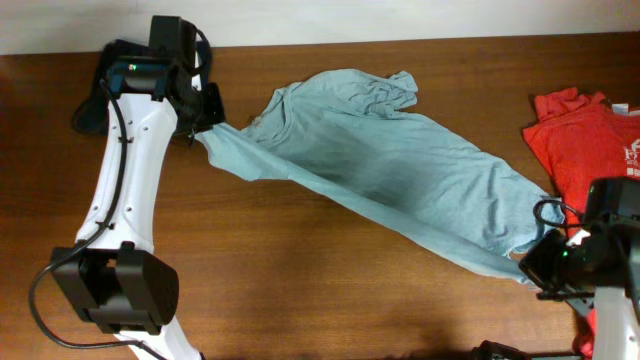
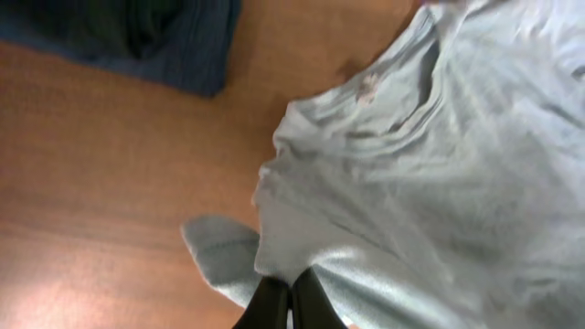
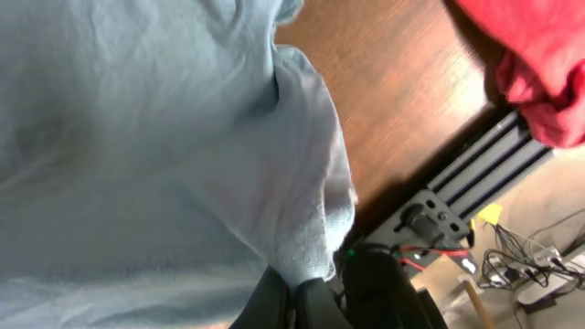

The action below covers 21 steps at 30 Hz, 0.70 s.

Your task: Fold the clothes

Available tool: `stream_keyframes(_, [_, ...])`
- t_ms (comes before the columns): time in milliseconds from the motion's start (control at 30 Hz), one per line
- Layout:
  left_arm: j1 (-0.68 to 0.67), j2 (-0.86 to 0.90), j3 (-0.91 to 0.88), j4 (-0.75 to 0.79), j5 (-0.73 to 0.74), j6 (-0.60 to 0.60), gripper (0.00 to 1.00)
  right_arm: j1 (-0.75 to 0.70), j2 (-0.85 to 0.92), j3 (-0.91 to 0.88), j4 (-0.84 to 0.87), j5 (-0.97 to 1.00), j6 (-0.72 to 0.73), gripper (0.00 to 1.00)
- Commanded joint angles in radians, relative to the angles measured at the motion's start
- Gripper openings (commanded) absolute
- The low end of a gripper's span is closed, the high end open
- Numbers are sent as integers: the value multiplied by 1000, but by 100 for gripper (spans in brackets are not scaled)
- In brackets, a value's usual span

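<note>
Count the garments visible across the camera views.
3. The pale grey-blue T-shirt spreads across the middle of the table; the red T-shirt lies at the right edge; the dark navy garment lies at the left end. More may be hidden.

Probably a lab: aluminium rail (image 3: 494,155) and loose cables (image 3: 539,258).

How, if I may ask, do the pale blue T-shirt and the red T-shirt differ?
The pale blue T-shirt is stretched diagonally across the table, pinched by the left end effector and right end effector; the red T-shirt lies ungripped at the right edge. The blue looks plain; the red shows white print. Both are unfolded.
</note>
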Motion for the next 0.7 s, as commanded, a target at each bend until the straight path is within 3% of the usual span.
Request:
stream_keyframes(0, [0,-9,26,36,-15,-5,1,-8,60,-10,29,10,3,4])
stream_keyframes(667, [-126,163,26,231,-42,79,0,-8,418,-12,279,14,14,4])
